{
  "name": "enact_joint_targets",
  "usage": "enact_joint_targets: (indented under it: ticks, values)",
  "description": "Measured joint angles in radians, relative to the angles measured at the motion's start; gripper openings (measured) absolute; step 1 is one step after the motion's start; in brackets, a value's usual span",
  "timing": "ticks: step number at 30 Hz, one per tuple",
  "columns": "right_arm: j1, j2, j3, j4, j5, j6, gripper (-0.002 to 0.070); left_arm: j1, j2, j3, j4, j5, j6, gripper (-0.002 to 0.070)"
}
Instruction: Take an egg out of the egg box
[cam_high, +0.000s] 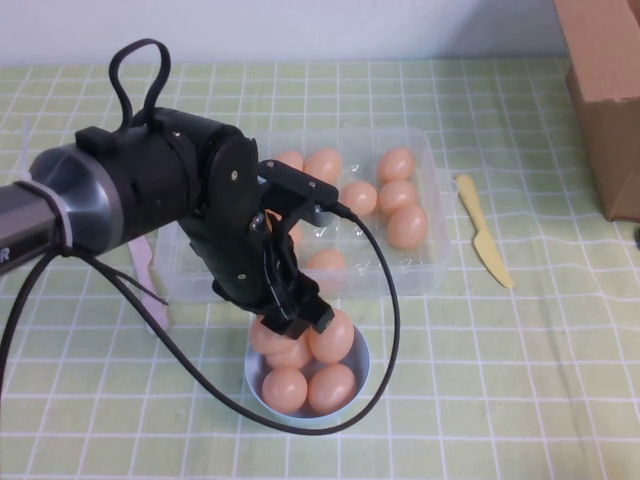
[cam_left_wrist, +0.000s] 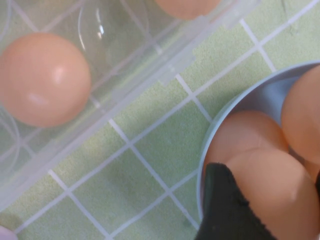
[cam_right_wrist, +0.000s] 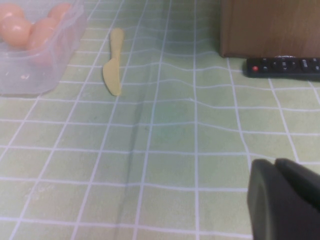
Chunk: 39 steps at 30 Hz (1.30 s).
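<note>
The clear plastic egg box (cam_high: 420, 270) lies mid-table with several orange-tan eggs (cam_high: 397, 165) in its cells. It also shows in the left wrist view (cam_left_wrist: 150, 75), with two eggs (cam_left_wrist: 42, 80) inside. My left gripper (cam_high: 298, 318) hangs over the round light-blue bowl (cam_high: 360, 375), just in front of the box. In the left wrist view, this gripper (cam_left_wrist: 270, 200) is part open above an egg (cam_left_wrist: 272, 192) over the bowl's rim (cam_left_wrist: 220, 125). Several eggs lie in the bowl. My right gripper (cam_right_wrist: 280, 172) is shut and empty, low over the cloth at the right.
A yellow plastic knife (cam_high: 483, 243) lies right of the egg box. A cardboard box (cam_high: 605, 90) stands at the back right, with a black remote (cam_right_wrist: 282, 66) in front of it. A pink utensil (cam_high: 150, 280) lies left of the egg box.
</note>
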Motion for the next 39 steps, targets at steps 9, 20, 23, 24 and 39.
enact_joint_targets:
  ticks: [9, 20, 23, 24, 39]
  values:
    - [0.0, 0.0, 0.0, 0.0, 0.0, 0.0, -0.0017, 0.0, -0.002, 0.002, -0.002, 0.007, 0.0, 0.0459]
    - [0.0, 0.0, 0.0, 0.0, 0.0, 0.0, -0.0017, 0.0, -0.108, 0.002, -0.003, 0.012, 0.0, 0.049]
    - [0.0, 0.0, 0.0, 0.0, 0.0, 0.0, -0.0017, 0.0, -0.169, 0.004, -0.003, 0.014, 0.0, 0.048]
    - [0.0, 0.0, 0.0, 0.0, 0.0, 0.0, -0.0017, 0.0, -0.197, 0.006, -0.003, 0.012, 0.0, 0.0468]
    - [0.0, 0.0, 0.0, 0.0, 0.0, 0.0, -0.0017, 0.0, -0.797, 0.523, 0.008, -0.398, 0.014, 0.0001]
